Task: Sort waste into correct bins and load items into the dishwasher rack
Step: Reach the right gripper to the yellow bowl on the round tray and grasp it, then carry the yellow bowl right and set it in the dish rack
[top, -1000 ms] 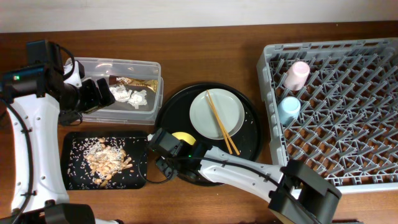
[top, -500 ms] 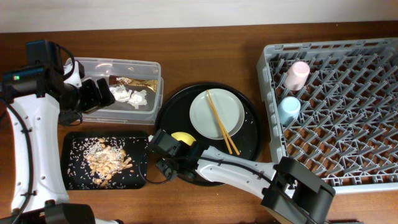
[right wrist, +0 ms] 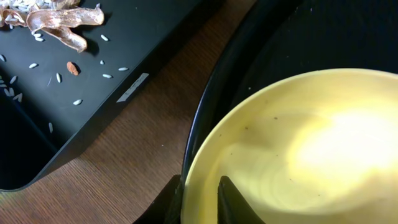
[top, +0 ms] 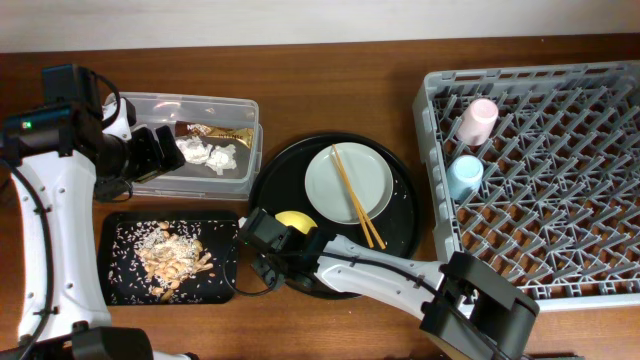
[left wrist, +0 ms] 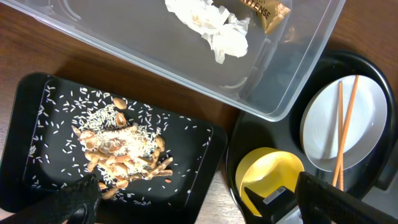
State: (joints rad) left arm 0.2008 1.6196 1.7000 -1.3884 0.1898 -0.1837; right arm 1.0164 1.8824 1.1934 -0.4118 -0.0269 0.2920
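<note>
Closely: right hand (right wrist: 198, 202) pinches the glossy rim of the round yellow bowl (right wrist: 298, 149). Left hand (left wrist: 205, 200) spread, empty. Crumbly beige scraps (left wrist: 121, 152) lie on the flat black tray (left wrist: 199, 163).

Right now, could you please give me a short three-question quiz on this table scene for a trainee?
1. True or false: the chopsticks lie across the plate.
2. Where are the pink cup and blue cup? A) round black tray B) dishwasher rack C) clear tub
3. Fill in: the right claw straddles the rim of the yellow ____.
Key: 1 true; 2 B; 3 bowl.
</note>
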